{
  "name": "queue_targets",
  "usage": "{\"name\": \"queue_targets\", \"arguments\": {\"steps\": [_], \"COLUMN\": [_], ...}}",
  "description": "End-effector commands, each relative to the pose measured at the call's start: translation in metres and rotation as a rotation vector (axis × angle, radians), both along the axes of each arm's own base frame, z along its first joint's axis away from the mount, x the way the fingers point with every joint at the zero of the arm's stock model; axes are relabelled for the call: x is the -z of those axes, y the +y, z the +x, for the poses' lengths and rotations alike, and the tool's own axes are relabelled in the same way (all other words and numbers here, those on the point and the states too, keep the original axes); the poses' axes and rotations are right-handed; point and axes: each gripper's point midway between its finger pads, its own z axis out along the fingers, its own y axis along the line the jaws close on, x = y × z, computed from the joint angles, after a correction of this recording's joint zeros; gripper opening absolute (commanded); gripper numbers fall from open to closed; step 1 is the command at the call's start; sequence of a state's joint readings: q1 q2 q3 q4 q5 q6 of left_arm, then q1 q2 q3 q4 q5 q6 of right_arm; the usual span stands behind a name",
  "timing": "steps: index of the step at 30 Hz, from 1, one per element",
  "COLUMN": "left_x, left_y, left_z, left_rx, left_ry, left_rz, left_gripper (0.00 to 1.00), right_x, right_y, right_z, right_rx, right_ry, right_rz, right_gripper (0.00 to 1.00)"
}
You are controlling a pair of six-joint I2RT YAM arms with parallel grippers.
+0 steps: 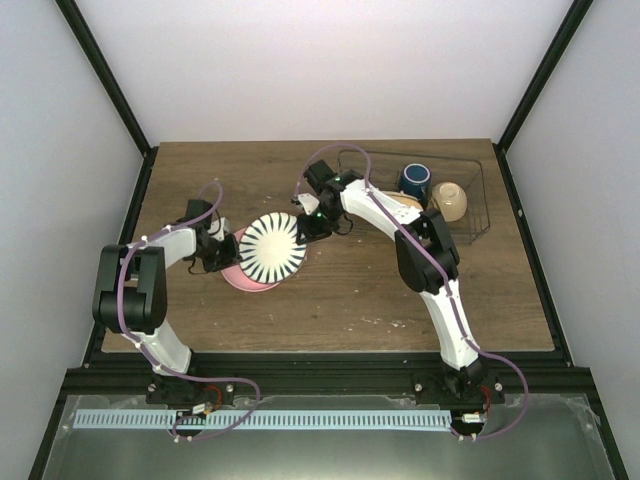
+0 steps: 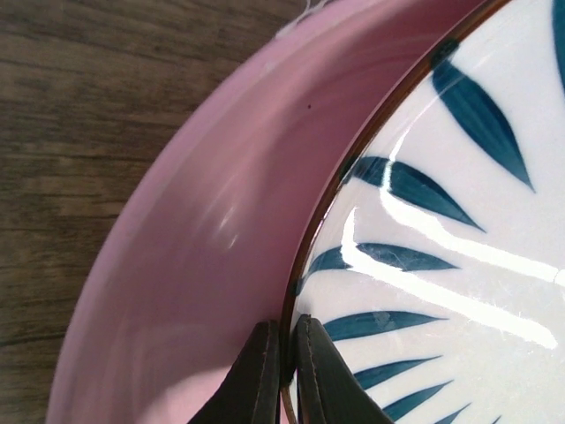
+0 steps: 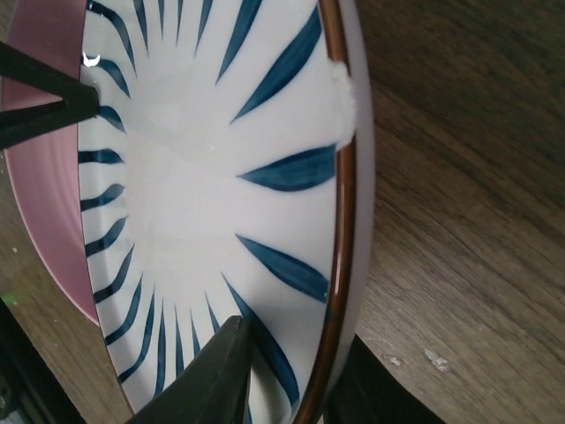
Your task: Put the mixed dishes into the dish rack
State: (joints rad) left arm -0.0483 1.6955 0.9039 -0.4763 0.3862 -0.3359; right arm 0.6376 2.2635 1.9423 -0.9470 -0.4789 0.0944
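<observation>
The white plate with dark radial stripes (image 1: 272,248) is tilted over the pink plate (image 1: 243,279) at the table's centre left. My left gripper (image 1: 222,250) is shut on the striped plate's left rim; in the left wrist view its fingers (image 2: 284,353) pinch the brown rim, with the pink plate (image 2: 194,230) beside it. My right gripper (image 1: 308,226) is at the plate's right rim; its jaws (image 3: 296,371) stand apart, one on each side of the striped plate (image 3: 203,185). The dish rack (image 1: 478,205) holds the dark blue mug (image 1: 415,180) and the small cream bowl (image 1: 449,200).
A yellow-orange plate (image 1: 407,202) shows partly behind my right arm in the rack. The rack stands at the back right of the wooden table (image 1: 350,290). Black frame posts rise at the back corners. My left gripper's fingers also show in the right wrist view (image 3: 44,97).
</observation>
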Motion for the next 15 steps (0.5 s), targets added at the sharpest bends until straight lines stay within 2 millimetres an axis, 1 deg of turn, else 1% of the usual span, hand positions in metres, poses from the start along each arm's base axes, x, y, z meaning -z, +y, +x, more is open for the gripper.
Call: {"name": "queue_targets", "arguments": {"steps": [1,4,8,11,15], "left_x": [0.023,0.021,0.016,0.008,-0.01], "left_y": [0.001,0.002,0.003,0.005,0.011], "left_z": [-0.002,-0.001,0.0,0.002,0.007], "left_rx": [0.0,-0.002,-0.003,-0.002,-0.009], "left_ry": [0.038,0.033,0.023,0.008,-0.022], "left_rz": [0.034,0.035,0.045,0.056,0.074], "left_gripper": [0.0,0.04,0.13,0.25,0.46], "right_x": [-0.003,-0.012,-0.03,-0.044,-0.076], "right_y": [0.023,0.022,0.022,0.018,0.014], "right_z": [-0.003,-0.001,0.002,0.004,0.009], "right_rx": [-0.09,-0.095,-0.101,-0.104,-0.107], "right_ry": [-0.059,-0.077,-0.109,-0.135,-0.211], "right_rz": [0.034,0.029,0.026,0.015,0.012], "right_gripper": [0.13,0.08,0.05,0.05,0.04]}}
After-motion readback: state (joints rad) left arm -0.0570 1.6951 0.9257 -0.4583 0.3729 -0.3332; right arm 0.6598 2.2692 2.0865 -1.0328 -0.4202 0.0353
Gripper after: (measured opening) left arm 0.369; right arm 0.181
